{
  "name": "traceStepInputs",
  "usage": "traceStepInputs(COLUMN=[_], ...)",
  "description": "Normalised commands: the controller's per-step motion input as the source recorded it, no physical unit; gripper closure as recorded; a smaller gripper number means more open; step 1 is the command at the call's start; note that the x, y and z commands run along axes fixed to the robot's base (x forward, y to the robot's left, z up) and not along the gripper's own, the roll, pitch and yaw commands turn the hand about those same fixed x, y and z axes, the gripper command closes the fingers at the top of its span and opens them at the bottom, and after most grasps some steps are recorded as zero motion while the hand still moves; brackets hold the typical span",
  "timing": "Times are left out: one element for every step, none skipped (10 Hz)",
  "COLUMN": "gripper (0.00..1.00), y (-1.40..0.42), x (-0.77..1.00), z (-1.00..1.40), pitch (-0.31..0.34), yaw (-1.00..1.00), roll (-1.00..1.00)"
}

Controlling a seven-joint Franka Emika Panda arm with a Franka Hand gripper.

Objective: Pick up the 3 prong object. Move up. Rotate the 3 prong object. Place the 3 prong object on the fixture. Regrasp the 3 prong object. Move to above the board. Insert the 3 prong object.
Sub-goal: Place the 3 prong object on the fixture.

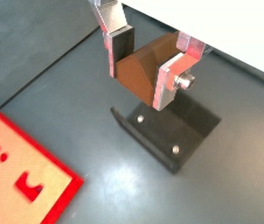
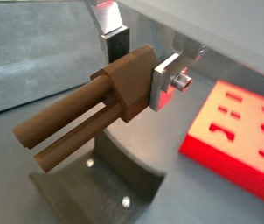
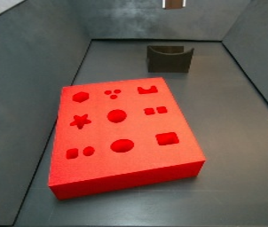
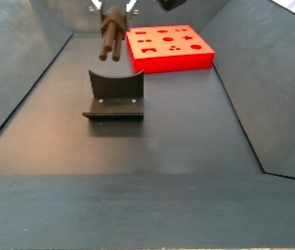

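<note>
Even, soft overhead light is seen throughout; pale glare is thrown on the dark floor [image 4: 150,166], faint shadows are cast, and wrist views are slightly blurred.

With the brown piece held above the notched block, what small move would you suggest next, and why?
Probably a slow, straight descent: the gripper is shut on the 3 prong object, which is held with its prongs sideways above the fixture, apart from its notch. Lowering it should seat the piece for the regrasp.

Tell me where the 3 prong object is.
The 3 prong object is clamped in the gripper, in the air above the fixture.
</note>
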Motion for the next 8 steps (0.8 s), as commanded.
traceStepInputs(gripper=[1.00,1.00,1.00,1.00,1.00,1.00,1.00,1.00], y=[0.06,0.04,0.04,0.04,0.05,0.04,0.02,0.13], x=[0.06,0.04,0.05,0.06,0.07,0.07,0.06,0.12], z=[0.03,0.01,0.00,0.00,0.00,-0.01,0.00,-1.00], pitch=[0.133,0.121,0.115,0.112,0.094,0.081,0.053,0.164], yaw=[-0.06,-0.08,-0.11,-0.11,-0.12,-0.11,-0.11,0.03], roll=[-1.00,-1.00,-0.90,-0.78,-0.54,-0.42,-0.25,-1.00])
